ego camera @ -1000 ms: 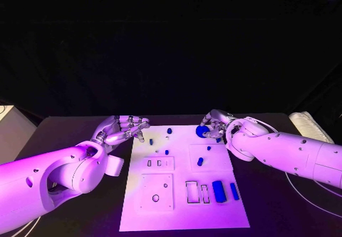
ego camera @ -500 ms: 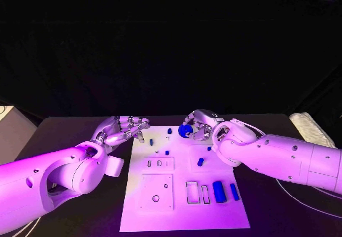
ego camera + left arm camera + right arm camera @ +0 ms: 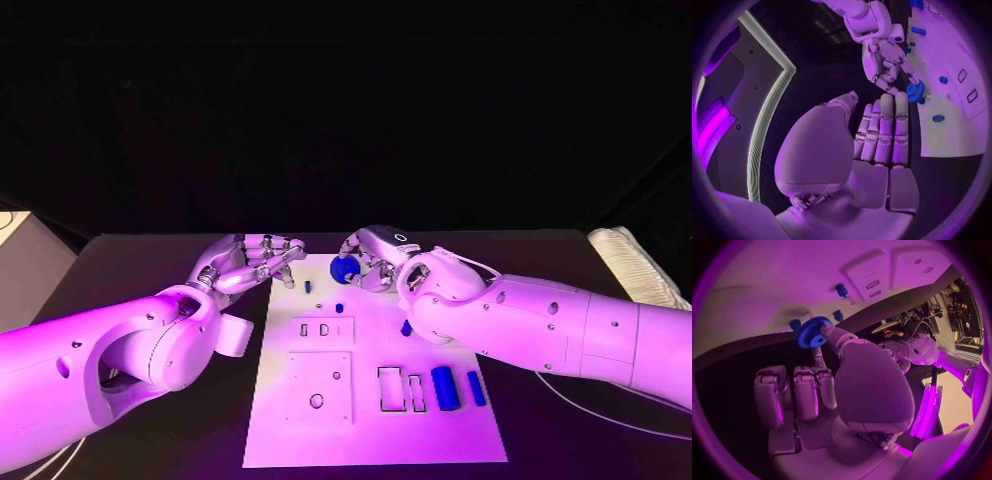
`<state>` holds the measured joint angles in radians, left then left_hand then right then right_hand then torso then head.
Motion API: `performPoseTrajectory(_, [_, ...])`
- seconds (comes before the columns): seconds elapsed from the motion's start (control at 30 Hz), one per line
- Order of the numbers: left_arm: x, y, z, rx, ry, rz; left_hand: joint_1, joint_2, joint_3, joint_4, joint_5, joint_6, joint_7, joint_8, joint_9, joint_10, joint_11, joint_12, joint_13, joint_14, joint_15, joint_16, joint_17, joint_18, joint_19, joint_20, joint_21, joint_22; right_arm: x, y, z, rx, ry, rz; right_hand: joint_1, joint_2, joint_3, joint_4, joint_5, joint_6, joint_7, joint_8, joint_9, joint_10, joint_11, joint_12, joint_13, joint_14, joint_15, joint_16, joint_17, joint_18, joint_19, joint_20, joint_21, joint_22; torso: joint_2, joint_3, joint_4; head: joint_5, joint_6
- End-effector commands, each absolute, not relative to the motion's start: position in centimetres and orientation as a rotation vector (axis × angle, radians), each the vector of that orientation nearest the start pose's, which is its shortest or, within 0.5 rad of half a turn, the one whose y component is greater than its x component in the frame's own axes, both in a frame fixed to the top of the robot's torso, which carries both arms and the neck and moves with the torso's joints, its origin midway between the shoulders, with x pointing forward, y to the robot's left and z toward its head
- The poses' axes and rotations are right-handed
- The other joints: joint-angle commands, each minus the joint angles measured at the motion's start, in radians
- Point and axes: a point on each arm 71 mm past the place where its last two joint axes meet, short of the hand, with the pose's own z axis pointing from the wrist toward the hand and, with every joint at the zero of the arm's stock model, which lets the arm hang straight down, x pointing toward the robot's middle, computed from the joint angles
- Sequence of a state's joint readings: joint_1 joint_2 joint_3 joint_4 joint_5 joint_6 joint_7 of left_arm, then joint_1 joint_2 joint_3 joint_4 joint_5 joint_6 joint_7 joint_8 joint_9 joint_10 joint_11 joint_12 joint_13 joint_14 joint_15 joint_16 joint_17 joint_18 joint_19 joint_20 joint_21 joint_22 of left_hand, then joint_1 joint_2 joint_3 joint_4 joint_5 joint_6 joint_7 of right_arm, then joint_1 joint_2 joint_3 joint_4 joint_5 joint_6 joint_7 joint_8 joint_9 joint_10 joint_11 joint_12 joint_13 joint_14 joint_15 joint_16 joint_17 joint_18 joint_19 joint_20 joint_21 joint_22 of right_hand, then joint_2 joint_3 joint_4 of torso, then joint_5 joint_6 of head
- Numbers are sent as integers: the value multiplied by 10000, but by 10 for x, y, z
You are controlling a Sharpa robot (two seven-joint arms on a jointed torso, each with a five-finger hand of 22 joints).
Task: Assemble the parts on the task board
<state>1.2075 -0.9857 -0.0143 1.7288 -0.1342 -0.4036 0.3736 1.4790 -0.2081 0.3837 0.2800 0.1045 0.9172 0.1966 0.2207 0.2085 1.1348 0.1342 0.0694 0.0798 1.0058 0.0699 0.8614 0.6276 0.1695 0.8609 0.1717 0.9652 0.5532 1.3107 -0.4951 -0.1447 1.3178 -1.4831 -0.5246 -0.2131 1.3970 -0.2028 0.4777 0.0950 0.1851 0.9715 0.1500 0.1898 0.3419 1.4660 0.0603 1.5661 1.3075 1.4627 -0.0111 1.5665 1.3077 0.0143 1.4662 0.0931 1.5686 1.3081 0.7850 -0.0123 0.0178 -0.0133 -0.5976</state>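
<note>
**Head view: right hand is carrying the gear across the far end of the board**

Head view is showing the right hand (image 3: 378, 258) pinching a small blue gear (image 3: 345, 268) at its fingertips, the other fingers curling loosely behind. Over the last second this hand has been travelling leftward along the far edge of the white board (image 3: 368, 440); a second ago the gear was hanging over the board's far right corner, and now it is sitting near the far middle, drawing close to the left hand (image 3: 253, 262). To me that is reading as the gear being brought toward a peg or seat on the left half of the board, though which seat is hard to tell.

From the right wrist camera the gear (image 3: 812, 332) is looking like a flat toothed disc with no real long axis; its broad face is turning toward the palm and its rim is pointing down at the board, so it is being held more on edge than flat. I would guess it needs tipping level before seating.

Left hand is holding nothing, fingers straight and lying close together, waiting just off the board's far left corner. Just beyond the right fingertips, small blue pegs (image 3: 339, 308) are standing in the board; nearer the forearm, two blue bars (image 3: 444, 388) are lying by the slots.
</note>
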Motion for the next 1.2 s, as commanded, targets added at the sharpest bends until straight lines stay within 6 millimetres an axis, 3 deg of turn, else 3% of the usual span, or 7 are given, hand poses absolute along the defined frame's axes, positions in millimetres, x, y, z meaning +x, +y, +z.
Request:
performPoseTrajectory(0.03, [454,217,-146,-9639,14154,-15346,-77,47,82,-3,-50,-33,20,29,15,-10,18,42,9,-38,4,51,-7,126,-83,-10,48,9,520,-80,-164,-2151,14553,6426,-74,24,70,-14,28,452,-175,332,128,1048,-80,47,2633,1081,-69,43,2631,-143,1046,-43,22,2627,9,7,-2,5,-22])
performPoseTrajectory(0.27, [454,216,-147,-9651,14185,-15342,-77,47,82,-3,-50,-33,20,29,15,-10,18,42,9,-38,4,51,-7,126,-83,-10,48,9,522,-75,-174,-2173,14872,6290,-151,-9,101,-13,24,408,-165,312,119,1048,-73,47,2633,1081,-70,43,2631,-143,1046,-49,22,2627,1,5,3,7,-66])
performPoseTrajectory(0.43, [455,216,-147,-9653,14191,-15341,-77,47,82,-3,-50,-33,20,29,15,-10,18,42,9,-38,4,51,-7,126,-83,-10,48,9,523,-73,-177,-2177,15014,6220,-151,-9,101,-13,24,408,-165,312,119,1048,-73,47,2633,1081,-70,43,2631,-143,1046,-49,22,2627,0,13,-29,43,-84])
performPoseTrajectory(0.83, [455,215,-147,-9657,14200,-15341,-77,47,82,-3,-50,-33,20,29,15,-10,18,42,9,-38,4,51,-7,126,-83,-10,48,9,527,-69,-183,-2192,15267,6001,-233,-52,126,-13,21,361,-153,292,109,1048,-64,47,2633,1081,-65,43,2631,-143,1046,-50,22,2627,-6,13,-15,42,-61])
performPoseTrajectory(1.03, [455,216,-147,-9666,14200,-15321,-77,47,82,-3,-50,-33,20,29,15,-10,18,42,9,-38,4,51,-7,126,-83,-10,48,9,531,-72,-184,-2047,15252,5876,-471,-203,181,-8,19,44,-49,121,33,960,18,-41,2541,1080,2,42,2629,-143,1046,-8,22,2627,-6,10,-32,58,-55])
performPoseTrajectory(1.13, [455,216,-147,-9673,14202,-15308,-85,47,98,-4,-64,-41,22,31,26,-16,20,44,13,-56,6,72,-16,128,-126,-4,101,41,533,-74,-186,-1950,15463,5948,-796,-399,42,81,-1,-380,107,-137,-79,677,160,-328,2254,1081,131,43,2631,-143,1046,97,22,2627,-8,5,-37,61,-60])
performPoseTrajectory(1.2, [454,217,-147,-9678,14210,-15300,-85,47,98,-4,-64,-41,22,31,26,-16,20,44,13,-56,6,72,-16,128,-126,-4,101,41,535,-75,-187,-1844,15666,6061,-1211,-408,-184,331,-10,-471,144,-205,-112,694,207,-312,2272,1081,186,43,2631,-143,1046,154,22,2627,-10,6,-38,59,-60])
